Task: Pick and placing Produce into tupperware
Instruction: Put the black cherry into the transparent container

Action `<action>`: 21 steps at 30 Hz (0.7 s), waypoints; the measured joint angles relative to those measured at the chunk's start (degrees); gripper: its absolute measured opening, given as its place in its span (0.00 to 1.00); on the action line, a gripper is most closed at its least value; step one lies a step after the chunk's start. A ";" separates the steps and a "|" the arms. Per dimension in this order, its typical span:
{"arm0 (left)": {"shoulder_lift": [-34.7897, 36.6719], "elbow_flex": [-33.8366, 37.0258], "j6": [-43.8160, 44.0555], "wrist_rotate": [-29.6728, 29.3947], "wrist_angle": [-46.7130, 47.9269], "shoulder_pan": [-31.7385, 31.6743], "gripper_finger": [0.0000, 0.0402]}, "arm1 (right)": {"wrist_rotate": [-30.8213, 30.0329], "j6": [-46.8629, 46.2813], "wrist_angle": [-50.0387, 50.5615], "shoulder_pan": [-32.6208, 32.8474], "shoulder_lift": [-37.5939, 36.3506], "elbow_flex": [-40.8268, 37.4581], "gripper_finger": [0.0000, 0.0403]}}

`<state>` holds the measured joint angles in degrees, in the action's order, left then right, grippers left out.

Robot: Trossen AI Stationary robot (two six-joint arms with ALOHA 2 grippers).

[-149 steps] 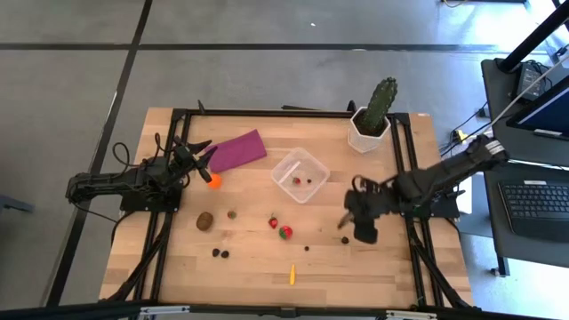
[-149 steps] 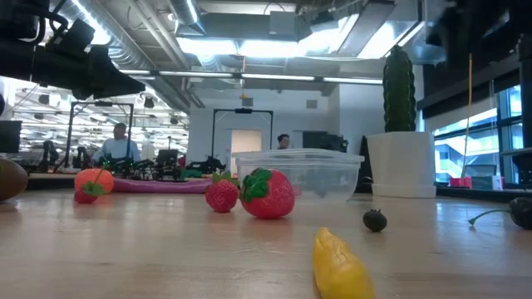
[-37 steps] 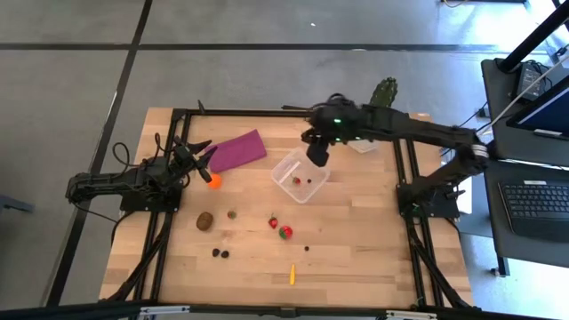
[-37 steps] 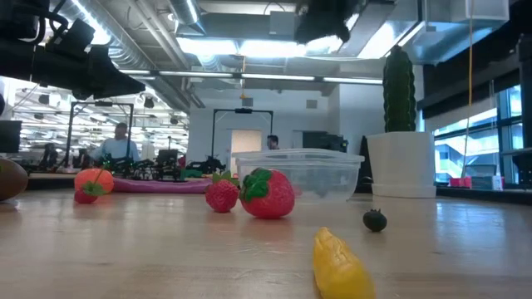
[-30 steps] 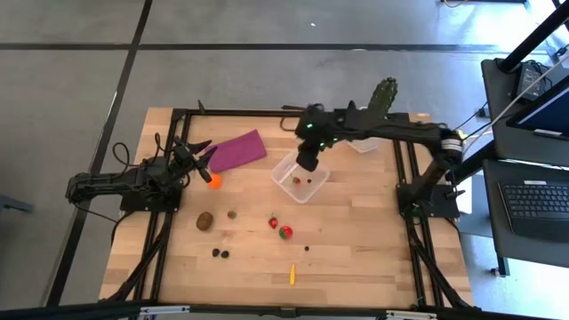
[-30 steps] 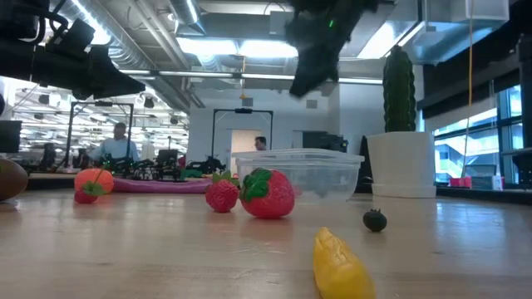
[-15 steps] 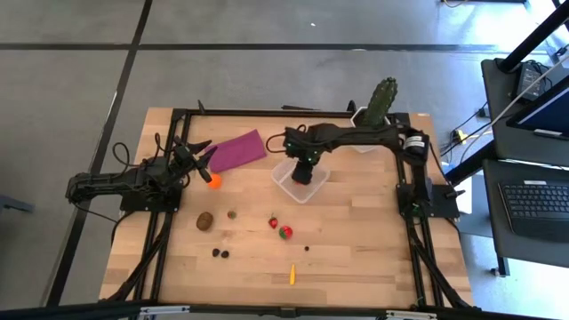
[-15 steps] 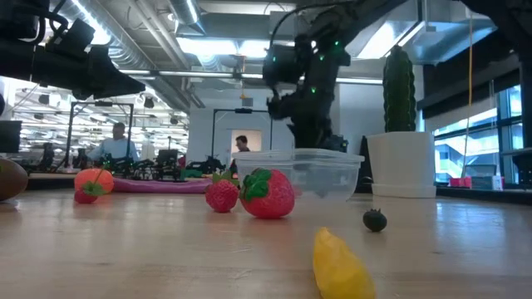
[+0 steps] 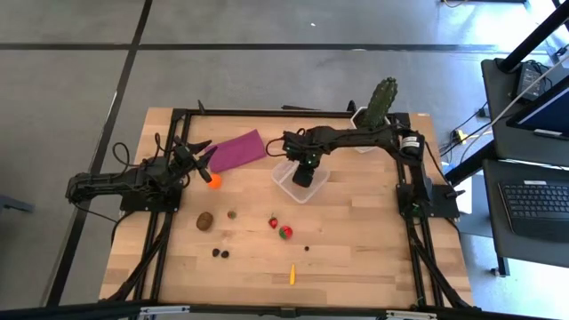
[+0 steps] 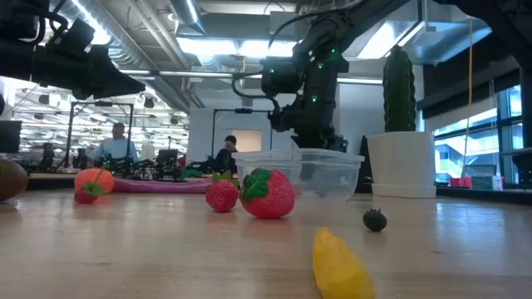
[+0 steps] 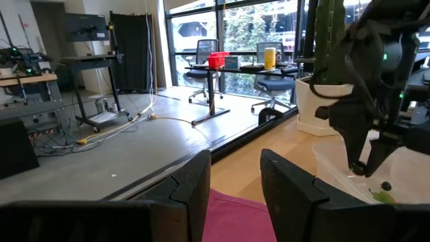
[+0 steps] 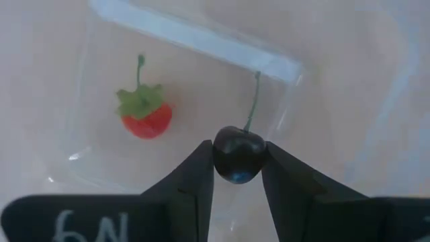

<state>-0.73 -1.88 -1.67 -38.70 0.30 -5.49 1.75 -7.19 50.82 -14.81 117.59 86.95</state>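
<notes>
The right gripper [image 12: 238, 176] hangs directly over the tupperware [image 9: 286, 180], and the danger is in the drop. The cherry [image 12: 238, 156] it carries is round and smooth, so if the jaws part while it sits high above the floor of the box, I'd expect it to bounce or roll; the walls are shallow, and a lively bounce could carry it over the rim onto the table [image 9: 373, 249]. Its long stem [image 12: 253, 102] could also catch on a finger and drag it sideways on release. A gripper coming down too far could press on the box and shove it, since nothing appears to hold that light plastic in place.

Now the tool itself: the right gripper's two dark fingers [image 12: 195, 178] are clenched on the cherry, one on each side, jaws only as far apart as the fruit is wide. In the low view the gripper's fingers reach below the box's rim [image 10: 299, 155]. Below it, inside the box, lies one strawberry [image 12: 144, 115] with its green cap.

The left gripper [image 9: 197, 149] waits at the table's left edge beside the purple cloth [image 9: 238, 148], jaws partly apart, holding nothing, the orange ball [image 9: 214, 180] just beside it.

The remaining produce is out on the wood: kiwi [image 9: 204, 220], three strawberries [image 9: 281, 228], dark berries [image 9: 220, 253] and a yellow piece [image 9: 292, 274].
</notes>
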 joint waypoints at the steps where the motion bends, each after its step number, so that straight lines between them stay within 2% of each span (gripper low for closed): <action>1: -0.02 0.01 0.00 0.02 0.00 0.02 0.31 | -0.06 0.02 0.14 0.29 0.37 -0.01 0.28; 13: -0.02 0.01 -0.01 0.02 0.00 0.00 0.31 | -0.14 -0.06 -0.53 2.01 2.20 -0.01 0.28; 21: 0.00 0.01 0.00 0.02 0.02 0.00 0.31 | -0.14 -1.54 -0.57 2.01 2.20 0.01 0.36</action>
<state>-0.74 -1.87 -1.68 -38.68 0.32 -5.49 1.61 -8.73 50.26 -12.80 119.79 86.96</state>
